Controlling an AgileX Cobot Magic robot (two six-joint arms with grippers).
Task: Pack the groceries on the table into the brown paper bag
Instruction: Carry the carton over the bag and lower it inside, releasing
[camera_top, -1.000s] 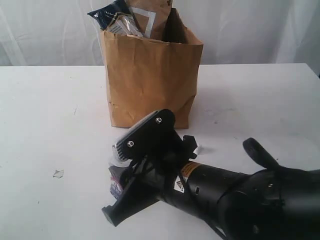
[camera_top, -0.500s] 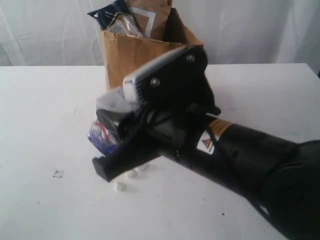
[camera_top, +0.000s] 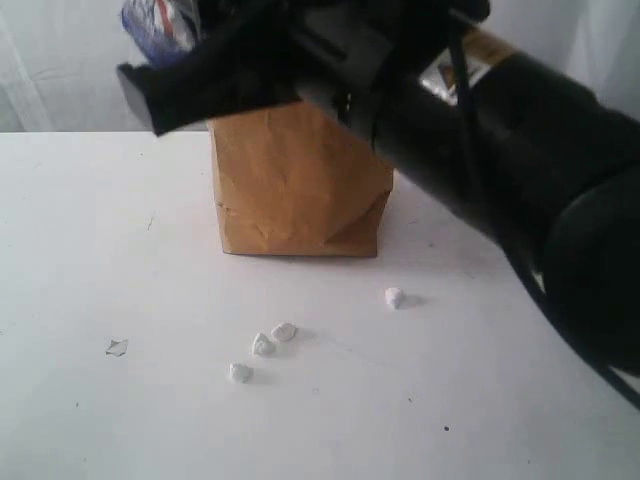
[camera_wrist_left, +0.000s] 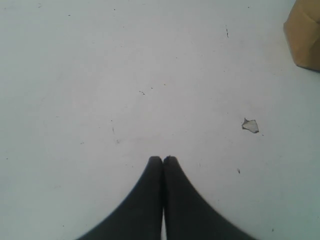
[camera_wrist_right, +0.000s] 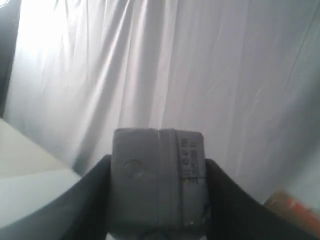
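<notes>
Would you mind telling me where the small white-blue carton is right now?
The small white-blue carton is at the exterior view's upper left, held in the right gripper, high up and just left of the brown paper bag's top.

The claw (camera_wrist_right: 157, 167) grips a small carton (camera_wrist_right: 150, 180) between its two dark fingers (camera_wrist_right: 92, 200), one pressed to each side; the box looks grey in the shade, with a line of small print running along its end face. Beyond the claw hangs a white curtain (camera_wrist_right: 200, 65) in long folds. A blurred orange-brown patch (camera_wrist_right: 290, 205) shows past one finger and a pale surface (camera_wrist_right: 30, 200) past the other.
</notes>
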